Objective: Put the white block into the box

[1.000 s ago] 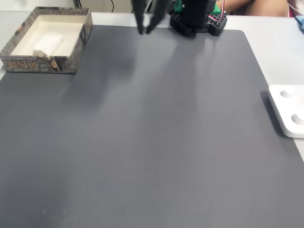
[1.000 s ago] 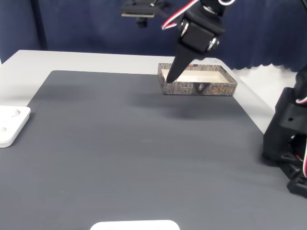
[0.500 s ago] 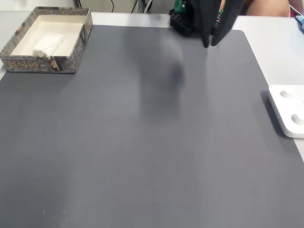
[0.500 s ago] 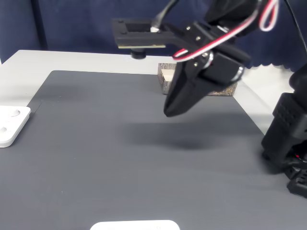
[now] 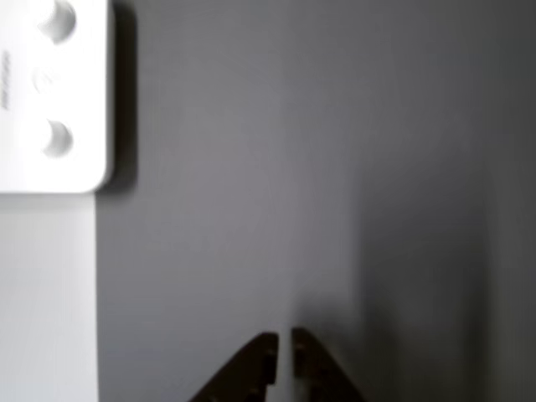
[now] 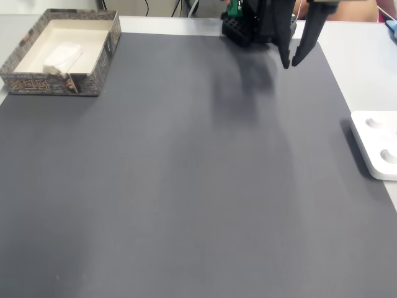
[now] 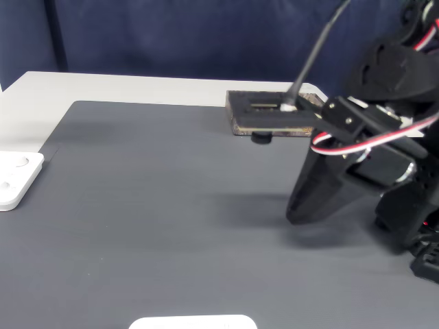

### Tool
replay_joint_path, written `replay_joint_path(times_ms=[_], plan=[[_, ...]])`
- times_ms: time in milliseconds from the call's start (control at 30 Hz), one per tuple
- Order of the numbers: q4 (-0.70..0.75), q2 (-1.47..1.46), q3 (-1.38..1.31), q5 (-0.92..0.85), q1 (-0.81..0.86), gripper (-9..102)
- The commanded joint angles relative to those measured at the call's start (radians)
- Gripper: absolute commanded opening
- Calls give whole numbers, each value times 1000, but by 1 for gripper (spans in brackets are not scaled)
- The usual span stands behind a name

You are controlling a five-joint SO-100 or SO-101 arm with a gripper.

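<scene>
The white block [image 6: 62, 58] lies inside the box [image 6: 25, 82], which sits at the far left corner of the grey mat in a fixed view. In another fixed view the box [image 7: 240, 127] is partly hidden behind the arm. My gripper [image 6: 291, 63] hangs over the mat's far right part, well away from the box, fingers pointing down. A narrow gap separates the fingertips and nothing is between them. The other view shows the gripper [image 5: 283, 339] above bare mat. Seen from the side, the gripper [image 7: 295, 216] is low over the mat.
A flat white device [image 6: 378, 146] with round dimples lies off the mat's right edge; it also appears as the device [image 5: 50, 92] and the device [image 7: 14, 178]. The arm's black base [image 6: 248, 28] stands at the far edge. The grey mat [image 6: 186, 186] covers most of the table.
The gripper has swung from near the box across the far edge to the right in a fixed view, and has dropped lower over the mat. The block stays in the box.
</scene>
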Motion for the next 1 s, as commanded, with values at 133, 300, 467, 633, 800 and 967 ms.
replay_joint_path(times_ms=[133,300,467,633,800,967], plan=[[-9,190,107,43,41,-2],[14,278,169,61,67,-2],[17,339,216,72,86,-2],[61,413,267,75,94,-2],[71,454,293,77,103,-2],[78,541,337,72,112,-2]])
